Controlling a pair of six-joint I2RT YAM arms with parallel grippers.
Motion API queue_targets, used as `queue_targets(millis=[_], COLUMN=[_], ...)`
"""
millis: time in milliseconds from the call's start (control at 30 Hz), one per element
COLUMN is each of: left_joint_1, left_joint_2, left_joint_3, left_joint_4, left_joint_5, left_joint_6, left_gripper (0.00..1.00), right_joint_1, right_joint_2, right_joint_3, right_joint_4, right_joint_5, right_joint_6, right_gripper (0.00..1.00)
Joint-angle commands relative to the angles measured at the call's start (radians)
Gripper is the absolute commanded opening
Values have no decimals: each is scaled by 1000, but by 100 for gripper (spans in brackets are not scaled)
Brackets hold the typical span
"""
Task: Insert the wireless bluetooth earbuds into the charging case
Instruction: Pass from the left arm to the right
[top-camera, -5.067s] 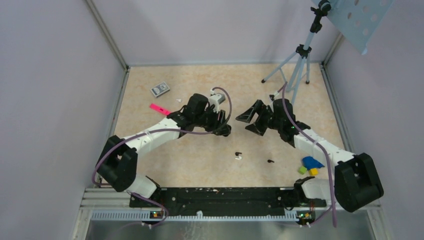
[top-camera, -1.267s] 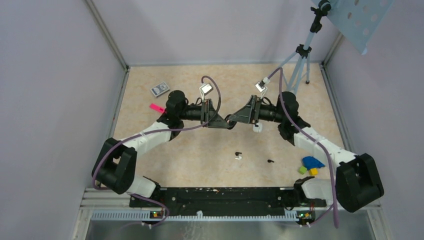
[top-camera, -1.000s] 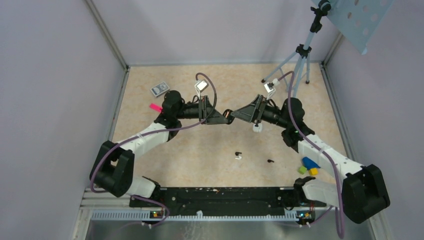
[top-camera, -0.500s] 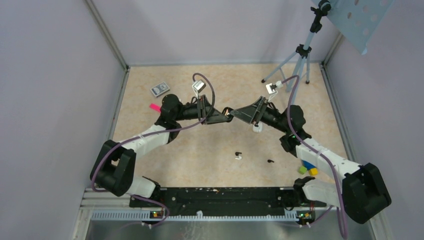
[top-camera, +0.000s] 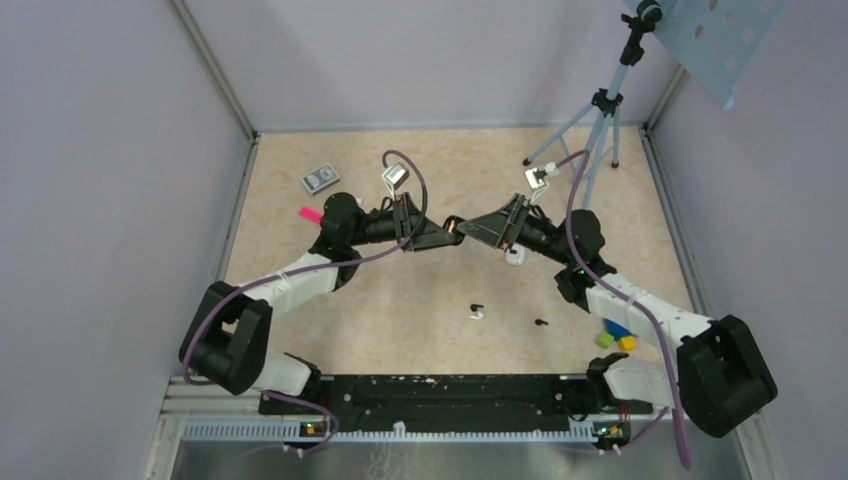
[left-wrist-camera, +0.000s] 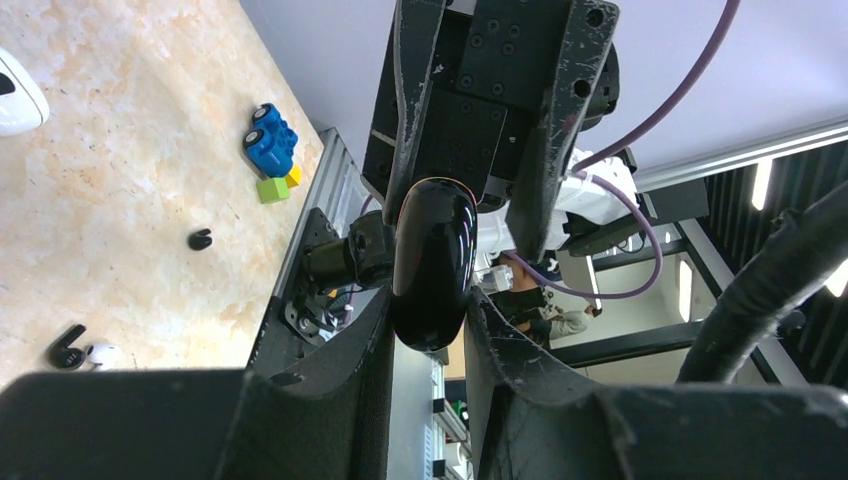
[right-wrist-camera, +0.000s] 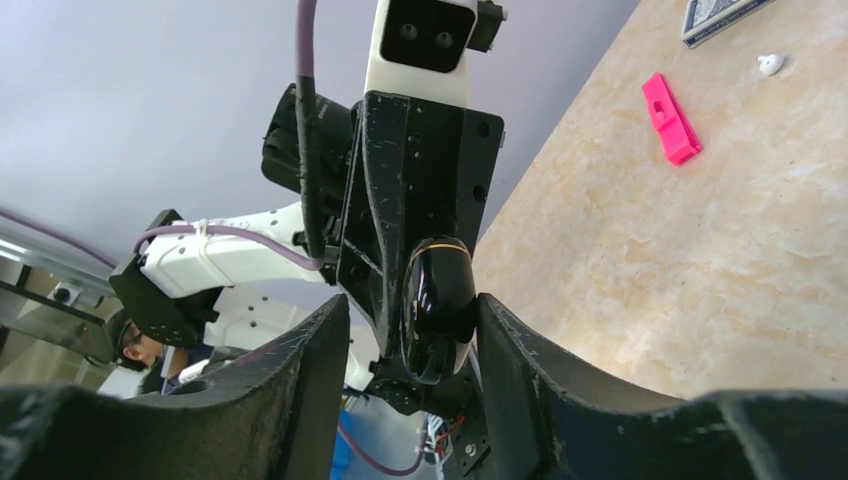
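Note:
A glossy black charging case is held in the air above the middle of the table, and my left gripper is shut on its lower end. My right gripper faces it from the other side. Its jaws straddle the same case, with the right finger close against it and a gap on the left. In the top view both grippers meet at the case. Earbuds lie on the table below: a black one beside a white one, and another black one.
A white rounded object lies under the right gripper. A blue toy car and green and yellow blocks sit at the right. A pink piece, a small white bit and a card deck lie at the far left. A tripod stands at the back right.
My right gripper's jaws have narrowed around the black case, and the right arm has risen and turned. My left gripper keeps holding the case but has risen and turned.

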Motion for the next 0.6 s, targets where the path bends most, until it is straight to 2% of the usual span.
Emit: queue_targets(millis=[0, 100, 300, 467, 567], left_joint_1=[4, 3, 5, 4, 4], left_joint_2=[-37, -37, -36, -34, -33], left_joint_3=[-5, -4, 0, -2, -2], left_joint_4=[60, 63, 65, 65, 60], left_joint_5=[-23, -21, -12, -11, -10], left_joint_6=[2, -2, -10, -8, -2], left_gripper=[0, 0, 0, 0, 0], right_joint_1=[10, 10, 9, 10, 10], right_joint_2=[35, 72, 116, 141, 165], right_joint_3=[-1, -7, -41, -67, -69], right_joint_4=[125, 201, 335, 436, 485], right_joint_5=[-44, -63, -67, -52, -56], right_joint_6=[29, 73, 126, 176, 204], right_gripper=[46, 41, 41, 27, 25])
